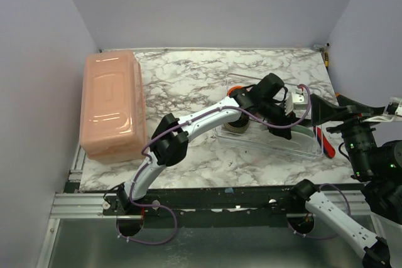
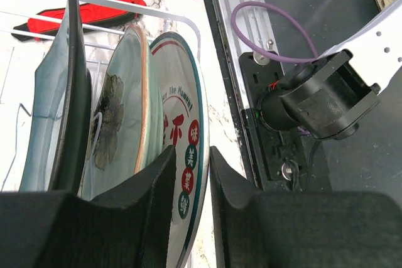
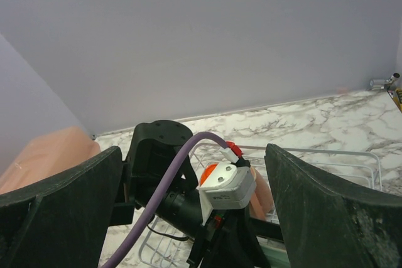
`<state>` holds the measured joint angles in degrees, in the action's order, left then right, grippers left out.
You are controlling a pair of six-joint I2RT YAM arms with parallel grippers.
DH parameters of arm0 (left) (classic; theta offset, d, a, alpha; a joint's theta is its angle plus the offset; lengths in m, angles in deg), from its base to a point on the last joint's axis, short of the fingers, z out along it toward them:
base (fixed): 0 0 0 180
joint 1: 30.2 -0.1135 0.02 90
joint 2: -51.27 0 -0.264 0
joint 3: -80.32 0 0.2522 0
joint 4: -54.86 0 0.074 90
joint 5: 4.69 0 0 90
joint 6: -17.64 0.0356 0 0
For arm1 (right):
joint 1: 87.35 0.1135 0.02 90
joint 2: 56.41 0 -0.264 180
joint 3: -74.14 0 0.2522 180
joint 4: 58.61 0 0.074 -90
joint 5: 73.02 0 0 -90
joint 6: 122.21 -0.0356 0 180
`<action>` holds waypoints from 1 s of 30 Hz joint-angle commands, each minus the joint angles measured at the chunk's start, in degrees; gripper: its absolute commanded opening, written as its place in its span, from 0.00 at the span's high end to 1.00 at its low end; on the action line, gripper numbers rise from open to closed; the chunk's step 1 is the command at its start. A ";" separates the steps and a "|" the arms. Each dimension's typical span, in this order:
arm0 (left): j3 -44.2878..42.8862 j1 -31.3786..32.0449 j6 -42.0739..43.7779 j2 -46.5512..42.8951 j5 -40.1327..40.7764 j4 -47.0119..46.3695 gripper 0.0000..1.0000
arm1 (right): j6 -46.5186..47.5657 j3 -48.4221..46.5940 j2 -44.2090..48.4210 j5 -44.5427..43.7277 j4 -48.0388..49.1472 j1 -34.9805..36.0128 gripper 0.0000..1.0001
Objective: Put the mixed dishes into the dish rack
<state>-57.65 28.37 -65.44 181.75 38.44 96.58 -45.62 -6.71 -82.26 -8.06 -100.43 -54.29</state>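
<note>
two dark fingers (image 2: 151, 199) of the left gripper (image 2: 191, 155) fill the bottom of the left wrist view. they are set close together, and the edge of the teal-rimmed plate (image 2: 182, 111) with red printed characters runs down into the narrow gap between them. we cannot tell whether the pads press on the plate or only straddle it; the gap looks barely wider than the rim.

the plate stands on edge in the dish rack (image 1: 276, 145), its face parallel to the inner faces of the fingers. its long line therefore runs from the upper middle of the frame to the bottom middle, straight through the grip. just to its left stands a pale green floral plate (image 2: 116, 117), and further left a dark-rimmed plate (image 2: 70, 92). all three lean the same way among the white wires (image 2: 157, 12).

we judge the plate seated and the step in hand to be letting go. the next move then turns on drawing the fingers back along the plate's own plane, with no sideways drag into the floral plate.

in the top view the rack sits at centre right, and the left arm (image 1: 188, 127) reaches it diagonally from the lower left. the right gripper (image 3: 193, 149) is spread wide with nothing between its fingers, and the right arm (image 1: 339, 208) is folded in the lower right corner, so the left is plainly nearer. an orange bowl (image 1: 233, 89) shows at the rack's upper left corner, and a salmon-pink tub (image 1: 113, 108) lies at the left of the frame.
</note>
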 commanded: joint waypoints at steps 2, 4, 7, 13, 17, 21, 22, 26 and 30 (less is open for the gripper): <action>-1.09 -0.12 -0.63 -0.63 2.75 -0.21 0.67 | 0.27 -0.49 0.64 -1.19 0.98 0.33 0.03; -1.03 -0.12 -0.90 -1.34 3.70 0.12 0.63 | 0.16 -0.54 0.66 -1.09 0.98 0.34 0.03; -0.53 -0.12 -1.12 -3.09 5.30 0.51 0.57 | 0.01 -0.50 0.62 -1.10 0.90 0.34 0.03; 2.60 -0.27 -0.90 -9.79 10.64 0.92 0.46 | -0.54 -0.40 0.42 -1.40 0.38 0.34 0.03; 7.19 -0.28 -1.10 -15.98 12.79 -0.81 0.44 | -0.74 -0.72 0.42 -1.37 -0.32 0.34 0.00; 11.28 -0.22 -2.10 -22.70 16.54 -2.26 0.43 | -0.67 -0.85 1.01 -1.33 -0.60 0.34 0.00; 12.38 -0.21 -2.42 -24.29 17.68 -2.54 0.43 | -0.59 -1.00 1.19 -1.35 -0.68 0.34 0.00; 16.86 -0.21 -4.43 -32.75 22.14 -4.01 0.42 | -0.68 -2.17 1.57 -2.86 -1.38 0.32 0.00; 20.42 -0.21 -6.03 -41.26 31.34 -2.58 0.41 | -0.31 -4.74 1.02 -4.52 -3.20 0.34 0.00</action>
<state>-40.08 28.15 -68.99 148.15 58.79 93.96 -45.89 -8.35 -81.54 -9.39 -101.61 -54.29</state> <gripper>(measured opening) 0.585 0.994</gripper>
